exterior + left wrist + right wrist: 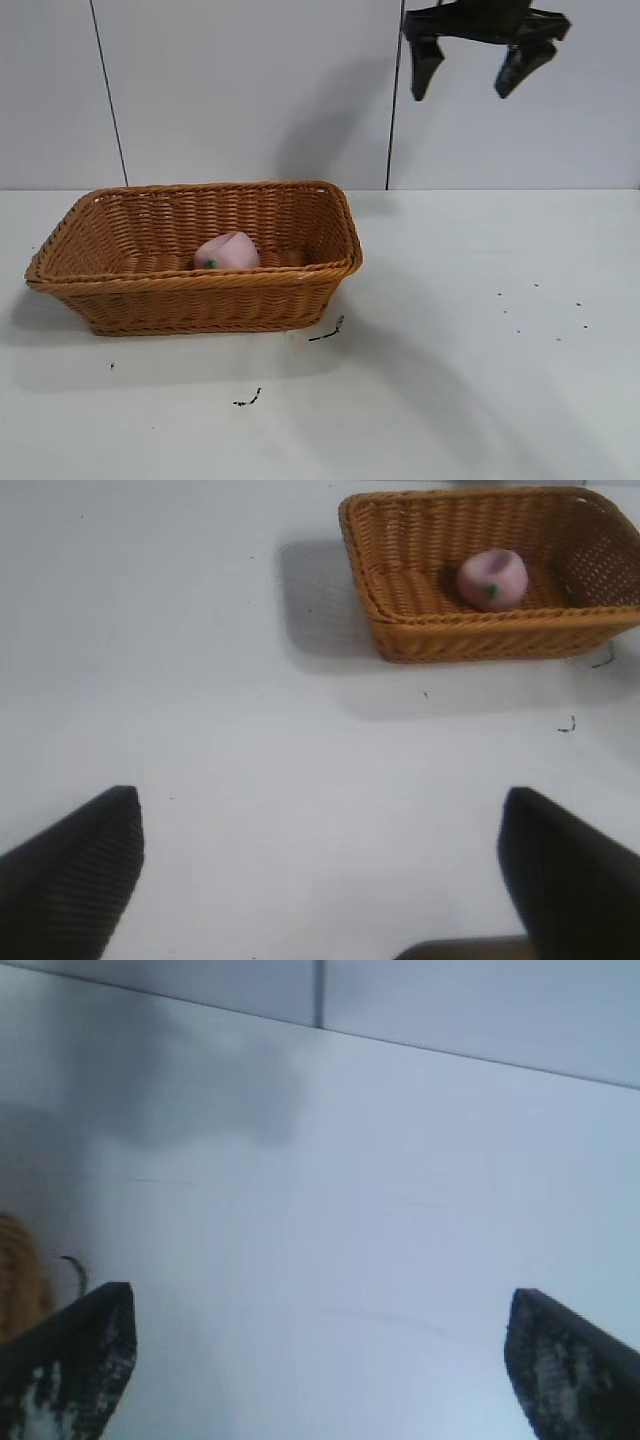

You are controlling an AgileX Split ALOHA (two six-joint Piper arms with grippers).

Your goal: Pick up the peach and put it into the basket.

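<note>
1. On the white table (480,380), toward its left side in the exterior view, sits the basket (200,300), a rectangular orange-brown wicker piece with flared woven walls and a thick braided rim.
2. Inside it, on the woven floor near the front wall, lies the peach (227,251), a small, rounded, smooth pale-pink fruit with a green mark low on its side.
3. High at the exterior view's upper right, well apart from the basket, hangs the right gripper (470,68), its two dark fingers spread wide with nothing between them.
4. Its wrist view shows scuffed, whitish-flecked fingertips (70,1360) over bare table, with only a sliver of wicker at the edge.
5. Not seen from the exterior, the left gripper (320,880) appears only in its own wrist view: ribbed black fingers (70,880) set wide apart, empty, above bare table away from the basket (480,630).
6. That view also shows the peach (492,578) from above, its dimple and green mark visible.
7. Small dark specks (248,400) dot the table before the basket.
</note>
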